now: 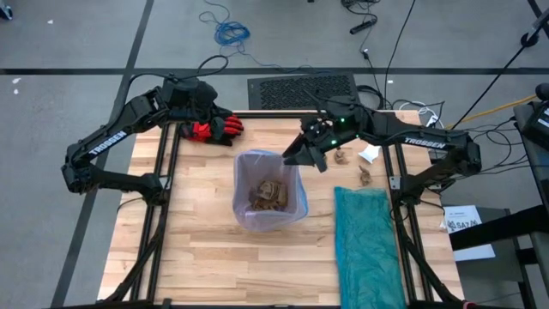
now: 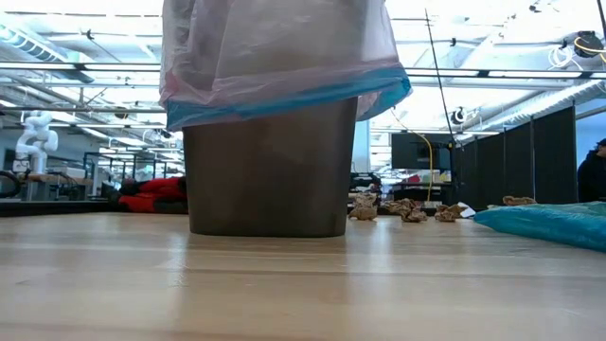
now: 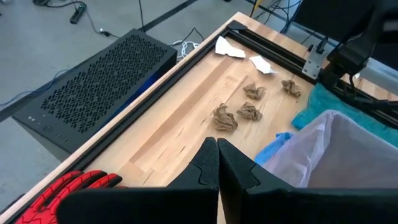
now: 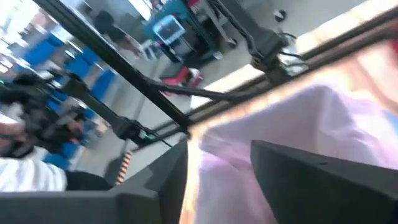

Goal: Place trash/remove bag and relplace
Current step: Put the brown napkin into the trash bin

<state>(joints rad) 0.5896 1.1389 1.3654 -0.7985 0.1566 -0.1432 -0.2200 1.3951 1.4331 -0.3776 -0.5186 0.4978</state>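
The dark bin point(image 2: 270, 170) stands mid-table, lined with the see-through lilac-pink bag point(image 1: 296, 202), whose edge hangs folded over the rim point(image 2: 275, 57). Tan paper lumps point(image 1: 266, 193) lie inside the bin. More lumps point(image 1: 343, 158) and white scraps point(image 3: 230, 48) lie on the table near its far right corner. My right gripper point(image 4: 217, 168) is open and hovers at the bin's far right rim point(image 1: 302, 154). My left gripper point(image 3: 217, 163) is shut and waits above the red glove point(image 1: 214, 130) at the far left. My right gripper's open fingers point(image 4: 298, 180) stand above the bag's rim fold point(image 4: 311, 118), coming from the far right and slanting down. I cannot tell whether they touch the plastic.
A teal-green plastic bag point(image 1: 369, 245) lies along the table's right side. A black vented box point(image 3: 93, 87) sits on the floor beyond the far edge. Black frame rails point(image 1: 163, 172) run along both sides. Bare wood shows left of and in front of the bin.
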